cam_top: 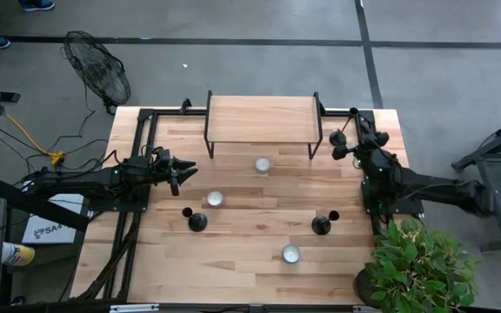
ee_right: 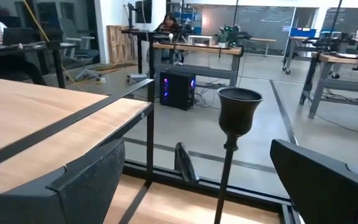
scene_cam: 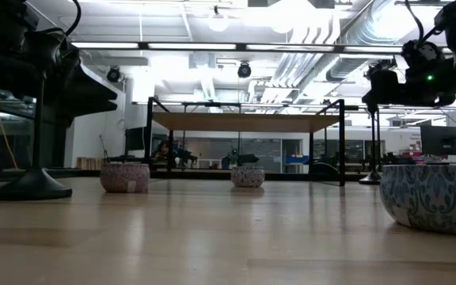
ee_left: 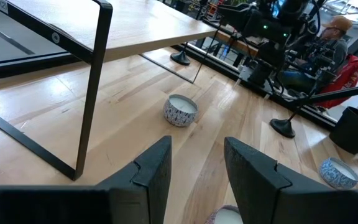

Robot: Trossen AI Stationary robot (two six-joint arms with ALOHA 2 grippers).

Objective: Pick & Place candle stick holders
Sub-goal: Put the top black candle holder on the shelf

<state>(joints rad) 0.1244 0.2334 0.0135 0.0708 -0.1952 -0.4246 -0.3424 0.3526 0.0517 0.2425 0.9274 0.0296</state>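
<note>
Three black candle stick holders stand upright on their round bases on the wooden table. One is at the near left (cam_top: 197, 222), one at the near right (cam_top: 321, 225), and one at the far right corner (cam_top: 354, 113). My right gripper (cam_top: 358, 132) is open just short of the far right holder. In the right wrist view (ee_right: 207, 186) that holder's stem and cup (ee_right: 239, 109) stand ahead between the two fingers, untouched. My left gripper (cam_top: 183, 172) is open and empty over the table's left middle, as the left wrist view (ee_left: 197, 174) also shows.
A wooden shelf on black legs (cam_top: 262, 119) stands at the far middle. Three small patterned bowls sit on the table (cam_top: 262, 165) (cam_top: 215, 198) (cam_top: 291, 254). A potted plant (cam_top: 416, 265) is at the near right corner. A person (ee_left: 344, 59) sits beyond the table.
</note>
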